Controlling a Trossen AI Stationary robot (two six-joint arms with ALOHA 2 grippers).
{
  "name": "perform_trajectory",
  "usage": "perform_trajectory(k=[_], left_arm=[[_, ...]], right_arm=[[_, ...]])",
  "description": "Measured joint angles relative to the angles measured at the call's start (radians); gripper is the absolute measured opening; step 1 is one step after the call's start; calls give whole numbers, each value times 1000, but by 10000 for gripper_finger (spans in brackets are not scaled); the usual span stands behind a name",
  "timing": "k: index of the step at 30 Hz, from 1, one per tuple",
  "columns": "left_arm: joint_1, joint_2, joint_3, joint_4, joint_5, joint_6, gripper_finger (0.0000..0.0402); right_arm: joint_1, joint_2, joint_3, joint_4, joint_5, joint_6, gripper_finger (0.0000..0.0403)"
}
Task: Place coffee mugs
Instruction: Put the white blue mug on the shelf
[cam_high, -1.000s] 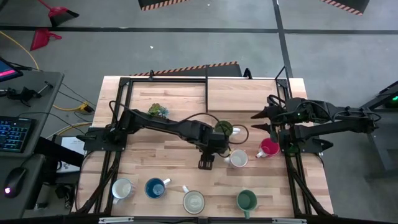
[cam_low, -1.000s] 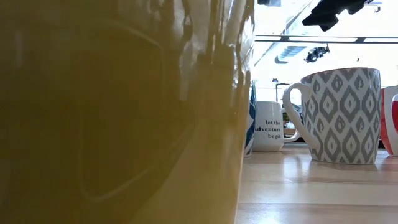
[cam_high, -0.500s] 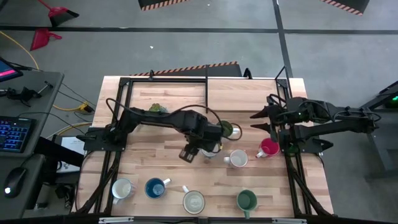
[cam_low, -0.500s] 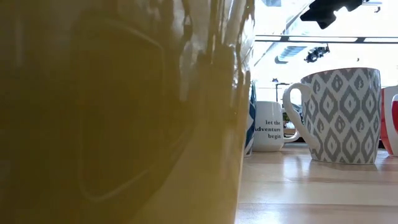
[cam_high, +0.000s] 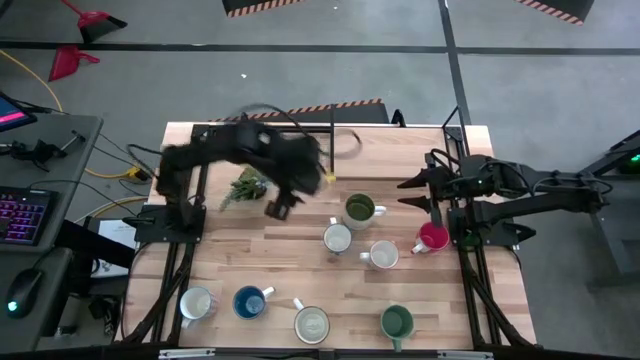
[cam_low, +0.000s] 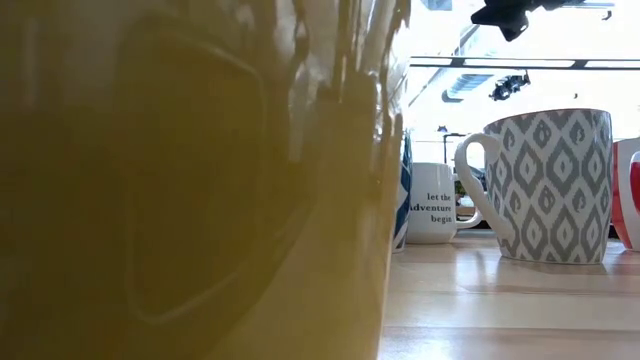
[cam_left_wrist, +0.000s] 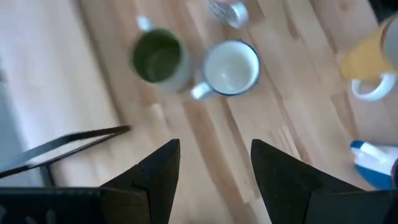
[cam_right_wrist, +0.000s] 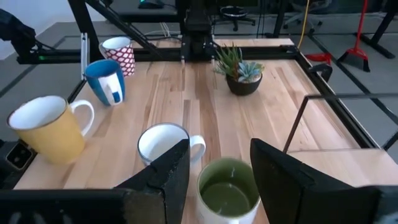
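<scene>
Left gripper (cam_high: 281, 205) hangs above the table's far-left area beside the small leafy plant (cam_high: 244, 186), jaws wide apart, holding nothing. Olive green ceramic mug (cam_high: 359, 209) and white ceramic mug (cam_high: 337, 239) sit mid-table, untouched. Right gripper (cam_high: 412, 194) waits at the right edge, fingers spread, empty, near the red ceramic mug (cam_high: 432, 238).

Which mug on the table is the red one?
The red mug at the table's right side, just beside the right gripper; the other mugs are white, blue, green, yellow or patterned.
</scene>
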Motion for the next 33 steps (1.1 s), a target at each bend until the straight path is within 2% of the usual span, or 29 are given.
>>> perform_trajectory(k=[8, 11, 14, 16, 20, 26, 33], left_arm=[[57, -231, -1, 0, 10, -38, 186], [58, -299, -3, 12, 71, -56, 186], [49, -365, -71, 88, 143, -61, 186], [44, -409, -161, 123, 180, -61, 186], [40, -525, -417, 230, 185, -64, 186], [64, -780, -852, 522, 187, -84, 186], [82, -1089, -1284, 882, 180, -222, 186]], right_arm=[[0, 70, 0, 53, 0, -27, 158], [0, 94, 0, 59, 0, -33, 158], [0, 113, 0, 85, 0, -47, 158], [0, 122, 0, 110, -2, -53, 158], [0, 129, 0, 140, -20, -54, 158], [0, 129, 0, 162, -21, -54, 158], [0, 137, 0, 210, -22, -67, 158]])
